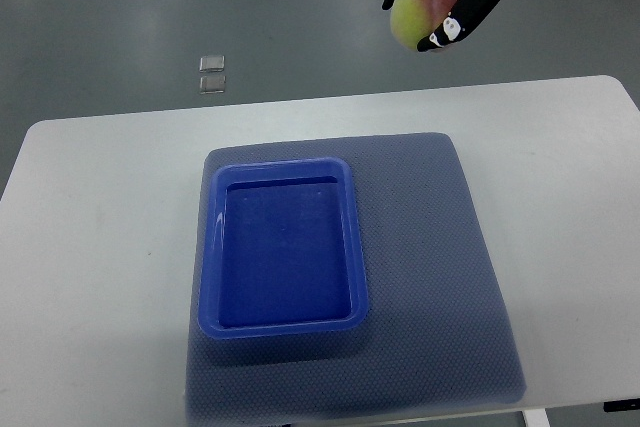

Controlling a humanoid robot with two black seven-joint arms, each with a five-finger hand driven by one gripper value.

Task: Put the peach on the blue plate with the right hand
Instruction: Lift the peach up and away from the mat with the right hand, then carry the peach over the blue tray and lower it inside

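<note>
The peach (422,9) is shown gripped in the right hand (445,2), whose arm enters from the upper right edge; the fruit is held in the air, well beyond the far right corner of the blue plate (283,169) and past the far edge of the worktop (90,237), over the grey floor. Dark fingers (478,7) are curled around the peach's right flank, and shorter fingertips are seen on its upper left side, so the fruit is enclosed from both sides. The left hand is not in view.

The peach is judged to be light, rounded and smooth, with a skin that may slip under hard fingertips and, if real, flesh that would bruise under pressure; a wrap around its widest girth, as seen here, is judged the most secure hold. A round fruit is also expected to roll once released, though the raised rim of the plate should contain it.

In appearance the peach is yellow-green with a pink-red blush on its upper side. The plate is a deep rectangular tray resting on a blue-grey mat (450,277), and it lies empty.
</note>
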